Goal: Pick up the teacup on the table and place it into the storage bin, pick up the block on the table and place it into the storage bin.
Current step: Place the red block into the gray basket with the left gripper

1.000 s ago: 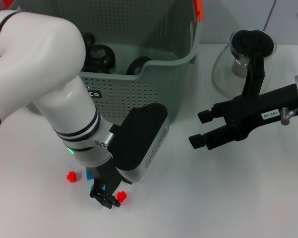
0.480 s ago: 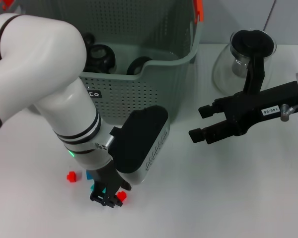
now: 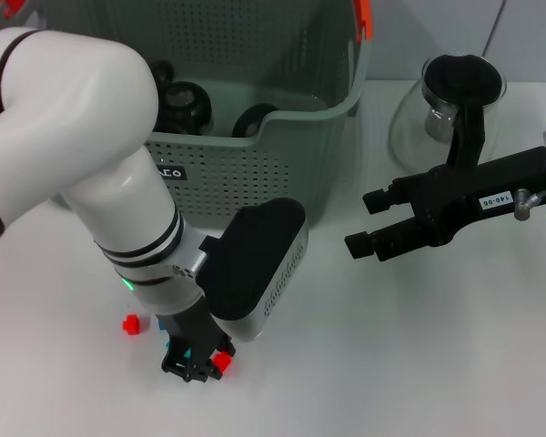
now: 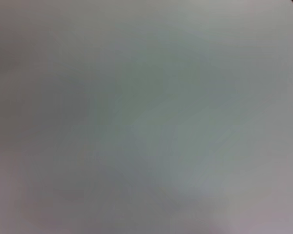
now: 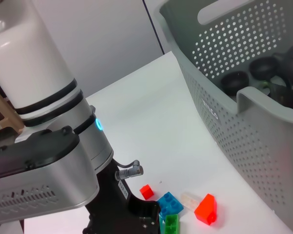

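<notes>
The grey-green perforated storage bin (image 3: 255, 173) (image 5: 244, 122) stands at the back of the white table. Dark teacups (image 3: 187, 102) (image 5: 234, 83) lie inside it; no teacup shows on the table. Several small blocks lie in front of the bin: a red block (image 3: 130, 323) (image 5: 146, 191), a blue one (image 5: 170, 204), a green one (image 5: 172, 225), a clear one (image 5: 189, 199) and a larger red one (image 3: 221, 362) (image 5: 206, 209). My left gripper (image 3: 193, 364) points down among these blocks, right at a red one. My right gripper (image 3: 366, 221) hovers open over the table, right of the bin.
A glass pitcher (image 3: 446, 109) with a black lid stands at the back right, behind my right arm. My bulky left arm (image 3: 91, 164) hides part of the bin's front and the table's left side. The left wrist view shows only blank table surface.
My left gripper has barely moved among the blocks. My right gripper has barely moved.
</notes>
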{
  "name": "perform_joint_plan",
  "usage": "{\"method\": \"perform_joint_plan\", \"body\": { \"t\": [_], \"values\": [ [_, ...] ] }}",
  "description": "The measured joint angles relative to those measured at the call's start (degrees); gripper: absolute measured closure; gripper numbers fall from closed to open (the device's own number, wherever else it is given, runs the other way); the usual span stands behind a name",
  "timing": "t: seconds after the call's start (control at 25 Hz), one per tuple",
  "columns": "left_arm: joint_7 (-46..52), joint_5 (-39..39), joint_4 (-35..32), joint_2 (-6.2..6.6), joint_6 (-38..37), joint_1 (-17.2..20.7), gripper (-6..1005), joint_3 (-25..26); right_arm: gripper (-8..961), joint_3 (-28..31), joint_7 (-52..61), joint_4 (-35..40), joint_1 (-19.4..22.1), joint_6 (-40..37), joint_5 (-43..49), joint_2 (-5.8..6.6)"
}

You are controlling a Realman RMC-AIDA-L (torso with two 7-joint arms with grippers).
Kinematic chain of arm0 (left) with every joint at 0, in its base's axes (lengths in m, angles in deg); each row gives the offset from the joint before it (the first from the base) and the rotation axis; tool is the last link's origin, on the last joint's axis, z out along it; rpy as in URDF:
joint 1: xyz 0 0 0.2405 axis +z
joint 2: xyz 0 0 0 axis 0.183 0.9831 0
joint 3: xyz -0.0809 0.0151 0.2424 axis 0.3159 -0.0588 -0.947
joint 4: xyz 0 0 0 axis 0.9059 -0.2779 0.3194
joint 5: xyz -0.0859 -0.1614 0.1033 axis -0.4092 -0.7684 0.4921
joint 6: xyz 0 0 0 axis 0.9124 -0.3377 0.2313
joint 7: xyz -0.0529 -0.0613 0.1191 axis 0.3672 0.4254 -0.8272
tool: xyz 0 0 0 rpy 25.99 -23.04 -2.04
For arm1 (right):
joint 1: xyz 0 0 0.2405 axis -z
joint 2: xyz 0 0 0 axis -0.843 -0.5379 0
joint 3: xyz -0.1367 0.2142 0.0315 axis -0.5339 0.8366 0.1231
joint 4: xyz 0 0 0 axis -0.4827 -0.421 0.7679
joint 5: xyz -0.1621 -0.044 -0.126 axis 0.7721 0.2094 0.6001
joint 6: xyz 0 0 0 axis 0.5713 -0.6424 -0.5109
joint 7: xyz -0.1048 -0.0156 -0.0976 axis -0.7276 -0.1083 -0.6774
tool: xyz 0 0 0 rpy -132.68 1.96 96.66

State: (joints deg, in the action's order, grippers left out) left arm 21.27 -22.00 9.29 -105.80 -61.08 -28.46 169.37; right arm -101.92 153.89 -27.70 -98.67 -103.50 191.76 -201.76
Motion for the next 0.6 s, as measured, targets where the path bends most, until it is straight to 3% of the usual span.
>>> {"method": "perform_joint_plan", "body": {
  "t": [0.6],
  "values": [
    [0.30,-0.22,-0.05,0.03,-0.37,-0.54,810,0.03,10,0.26,0.01,0.00,0.09,0.20,-0.09,0.00]
  ]
}}
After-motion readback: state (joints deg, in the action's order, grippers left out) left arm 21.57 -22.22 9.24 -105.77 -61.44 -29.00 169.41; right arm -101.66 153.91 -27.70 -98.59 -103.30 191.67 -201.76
